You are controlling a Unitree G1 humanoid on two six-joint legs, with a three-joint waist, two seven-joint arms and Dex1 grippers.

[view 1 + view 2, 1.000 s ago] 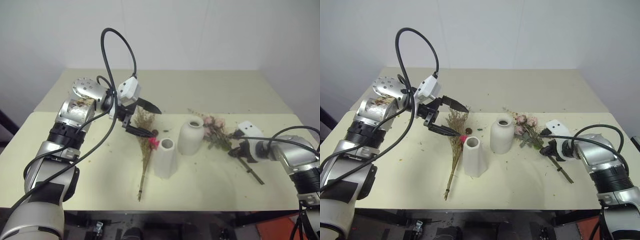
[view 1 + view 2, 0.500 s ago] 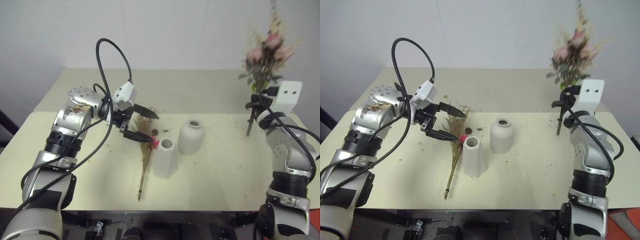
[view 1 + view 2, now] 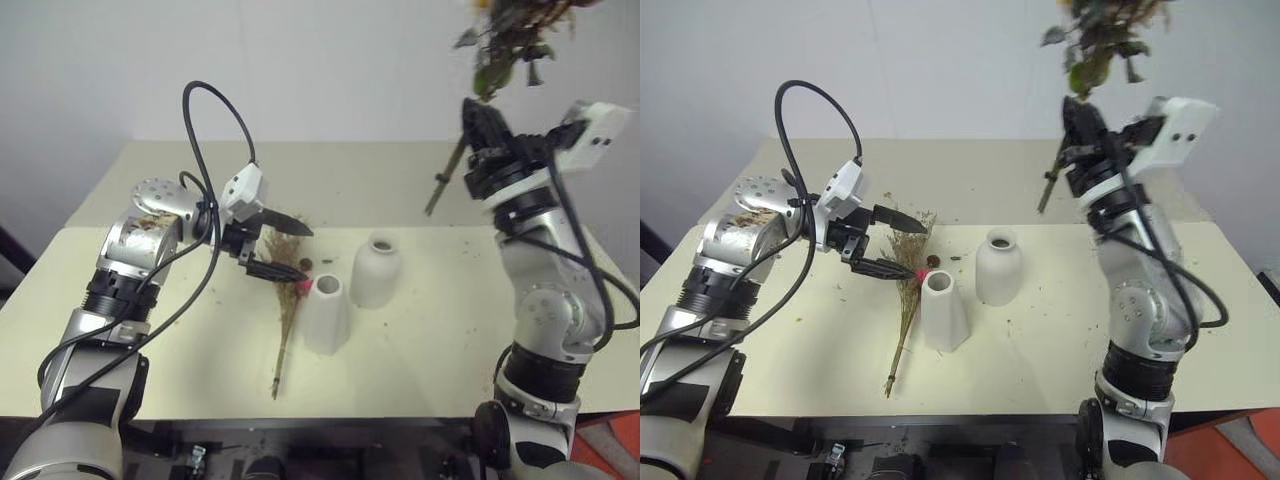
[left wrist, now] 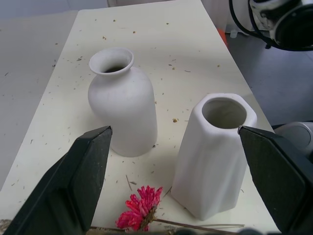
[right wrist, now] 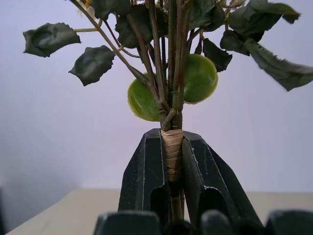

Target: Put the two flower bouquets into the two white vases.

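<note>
On the left, the left hand [image 3: 285,250] hangs well above the desk [image 3: 420,340] with its two black fingers spread wide apart, straddling the top of the dried bouquet [image 3: 287,300], which lies flat with its tan sprigs toward the far side, its pink daisy [image 4: 142,213] just beside the foot of the tall vase [image 3: 327,314] and its thin stem pointing at the near edge. Nothing is gripped there yet. Right of the tall vase and a little farther back stands the round-bellied vase [image 3: 376,270]; the two stand near each other but apart, both upright and empty. On the right, the right hand [image 5: 171,169] is raised high over the far right of the desk, its fingers pressed together on the wrapped stem of the rose bouquet [image 3: 505,50], flowers up and the bare stem end [image 3: 437,193] slanting down to the left. The risks, as I judge them: the slanted stem could miss the narrow neck of the round vase or strike its lip and tip it over; the leafy head may catch at the mouth. On the left, a closing pinch so close to the tall vase could nudge it, and the brittle sprigs may crumble or slip through.
</note>
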